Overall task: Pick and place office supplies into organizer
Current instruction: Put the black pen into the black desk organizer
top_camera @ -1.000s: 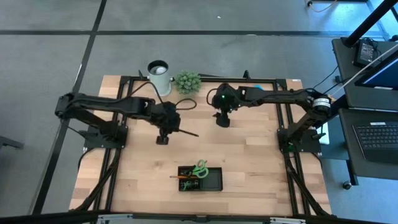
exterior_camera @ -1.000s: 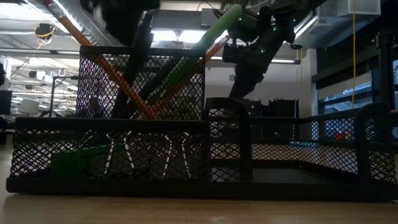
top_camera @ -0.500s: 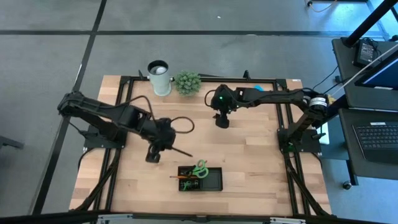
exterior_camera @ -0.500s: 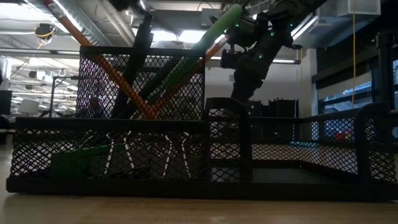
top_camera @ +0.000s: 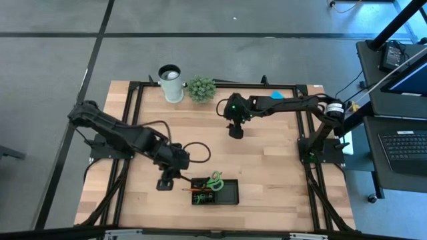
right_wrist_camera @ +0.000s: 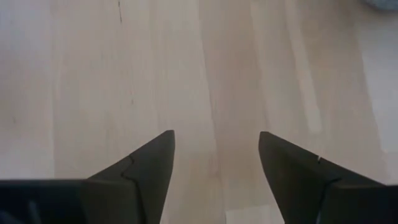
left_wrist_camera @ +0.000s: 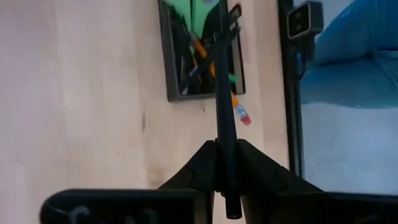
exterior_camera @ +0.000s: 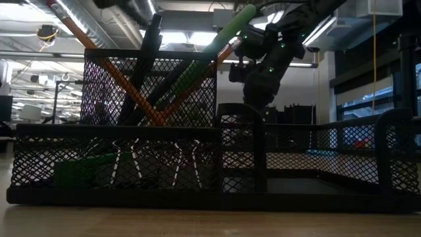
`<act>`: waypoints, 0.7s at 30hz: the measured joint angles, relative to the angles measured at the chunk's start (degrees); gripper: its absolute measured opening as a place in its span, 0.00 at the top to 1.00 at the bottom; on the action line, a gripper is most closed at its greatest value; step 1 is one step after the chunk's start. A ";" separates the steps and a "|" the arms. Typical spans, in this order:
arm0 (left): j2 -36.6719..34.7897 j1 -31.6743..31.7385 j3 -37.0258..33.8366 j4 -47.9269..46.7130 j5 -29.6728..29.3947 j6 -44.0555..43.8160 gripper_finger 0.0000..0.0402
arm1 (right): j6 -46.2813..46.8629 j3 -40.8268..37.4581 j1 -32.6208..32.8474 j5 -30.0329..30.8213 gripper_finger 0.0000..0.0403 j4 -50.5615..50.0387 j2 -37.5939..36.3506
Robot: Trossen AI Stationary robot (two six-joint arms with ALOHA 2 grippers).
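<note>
Organizer [top_camera: 215,191] on pale wood table [top_camera: 267,167] — grey floor [top_camera: 53,67]

High view: straight down over whole light wooden table [top_camera: 267,173]. Low view: table height, level, close in front of black mesh organizer tray [exterior_camera: 164,164]. Left wrist view: shares that tray [left_wrist_camera: 171,56]. Right wrist view: close above bare wood.

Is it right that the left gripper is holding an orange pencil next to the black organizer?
Not quite. The left gripper is holding a black pen, not an orange pencil; the left wrist view shows it. It is indeed next to the black organizer.
</note>
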 joint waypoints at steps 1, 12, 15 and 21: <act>0.90 0.03 0.00 -0.05 0.69 -0.32 0.90 | -0.60 0.00 0.00 0.00 0.41 -0.04 0.35; 6.94 2.44 -0.04 -0.32 1.19 0.55 0.90 | -1.07 -0.02 0.00 0.02 0.41 0.19 3.25; 7.89 3.27 -0.04 -0.26 1.43 2.40 0.90 | -1.10 -0.02 0.00 0.02 0.41 0.39 3.23; 9.56 4.43 -0.04 0.73 1.84 7.10 0.90 | -1.10 -0.02 0.00 0.01 0.41 0.60 3.23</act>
